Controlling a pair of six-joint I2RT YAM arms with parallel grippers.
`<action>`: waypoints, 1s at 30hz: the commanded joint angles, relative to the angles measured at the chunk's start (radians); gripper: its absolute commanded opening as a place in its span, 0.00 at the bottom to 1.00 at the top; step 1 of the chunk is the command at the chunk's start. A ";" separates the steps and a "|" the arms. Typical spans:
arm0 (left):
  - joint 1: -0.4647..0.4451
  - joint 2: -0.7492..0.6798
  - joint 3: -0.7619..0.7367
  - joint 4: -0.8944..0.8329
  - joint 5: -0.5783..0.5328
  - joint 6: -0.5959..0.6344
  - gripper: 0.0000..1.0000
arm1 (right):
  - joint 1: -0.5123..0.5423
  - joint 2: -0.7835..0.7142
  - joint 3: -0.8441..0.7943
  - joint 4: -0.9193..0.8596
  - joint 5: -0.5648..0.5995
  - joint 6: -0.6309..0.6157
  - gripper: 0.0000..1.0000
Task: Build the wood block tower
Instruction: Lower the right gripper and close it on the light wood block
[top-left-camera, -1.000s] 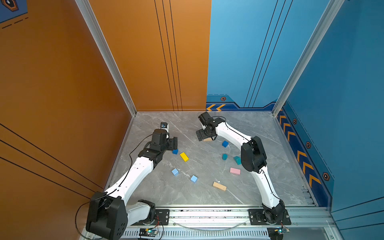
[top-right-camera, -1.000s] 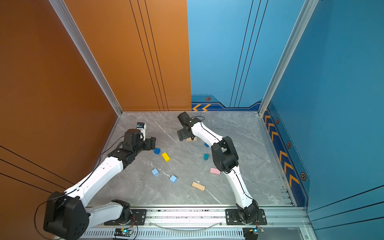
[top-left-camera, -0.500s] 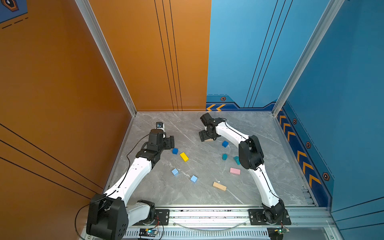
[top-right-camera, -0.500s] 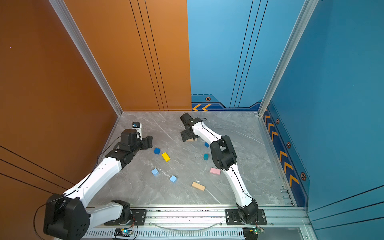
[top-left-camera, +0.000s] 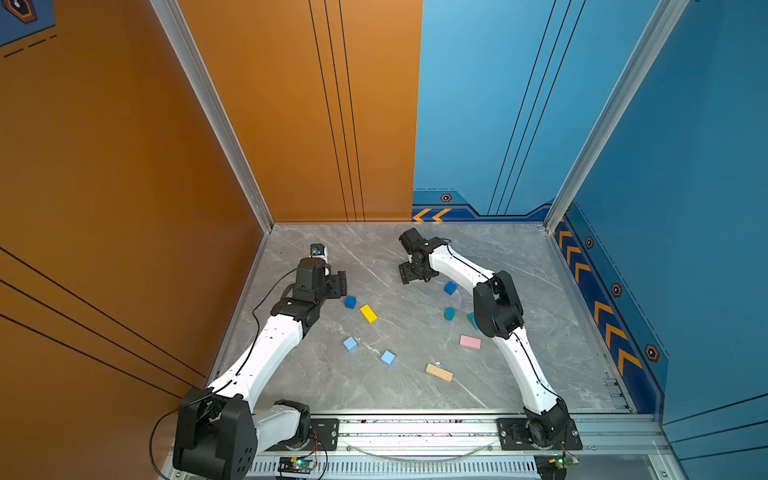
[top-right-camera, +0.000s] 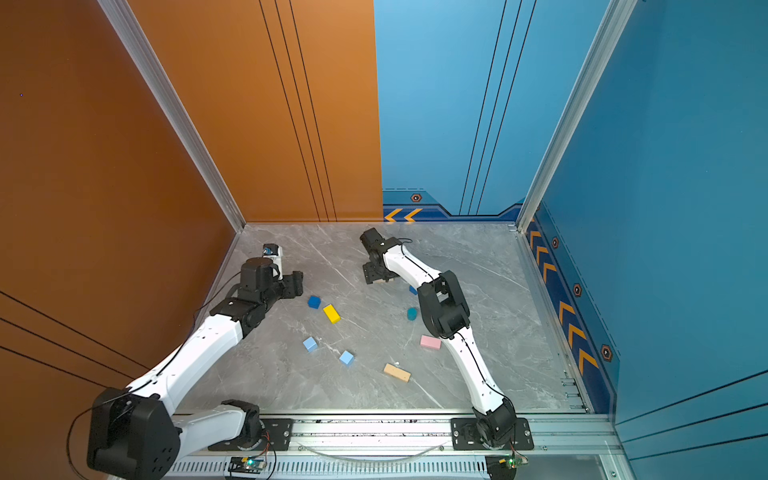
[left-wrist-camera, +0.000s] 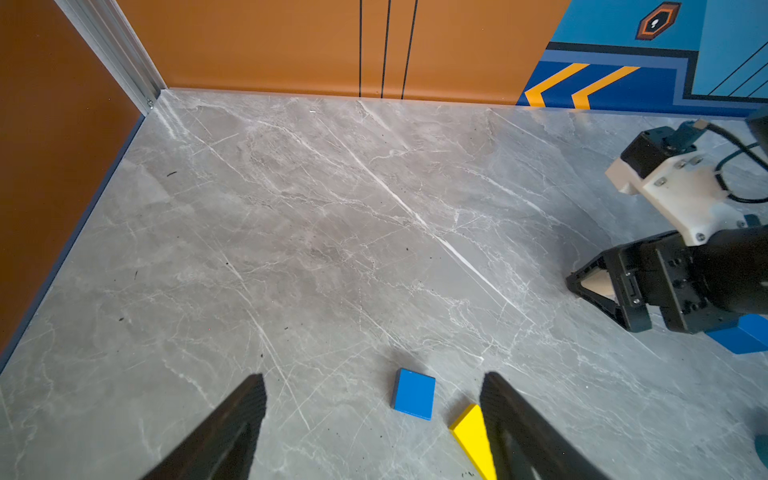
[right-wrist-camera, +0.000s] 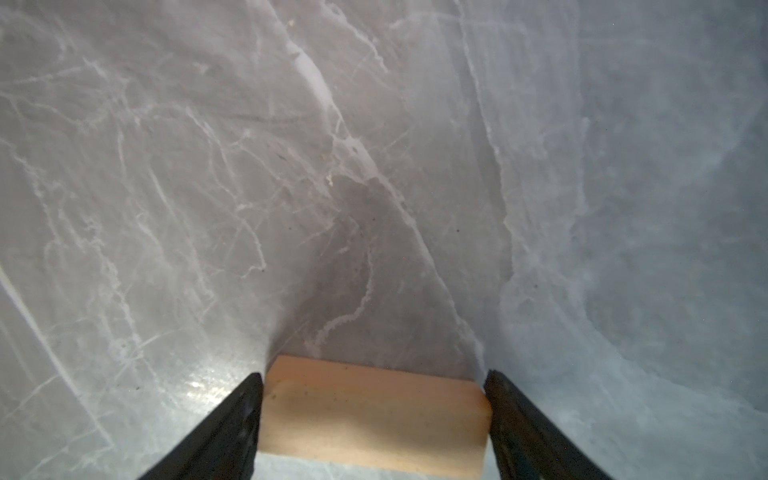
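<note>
Right wrist view: right gripper (right-wrist-camera: 374, 375) is flanking the tan plank (right-wrist-camera: 374, 415) endwise, whether clamping we cannot tell; left gripper (left-wrist-camera: 372, 375) is gaping, empty. We are judging the plank light, stiff, slick, best held by its ends.

in both top views you are looking down from high at the front, facing the far end and taking in the whole counter (top-left-camera: 374, 257) from afar; the two are sharing nearly the same scene. the left wrist camera is looking low across the counter past the left hand (left-wrist-camera: 374, 381), also catching the right hand (left-wrist-camera: 598, 291). the right wrist camera is peering down, very close, at the tan plank (right-wrist-camera: 374, 415) between that hand's fingers (right-wrist-camera: 232, 424).
</note>
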 joint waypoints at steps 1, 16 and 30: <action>0.009 0.000 -0.013 0.001 0.019 -0.009 0.82 | -0.001 0.024 0.029 -0.038 -0.005 0.020 0.74; 0.014 -0.045 -0.028 -0.010 0.024 -0.009 0.82 | 0.041 -0.023 -0.061 -0.103 0.074 0.094 0.54; 0.027 -0.112 -0.057 -0.018 0.036 -0.009 0.82 | 0.083 -0.150 -0.287 -0.039 0.069 0.252 0.55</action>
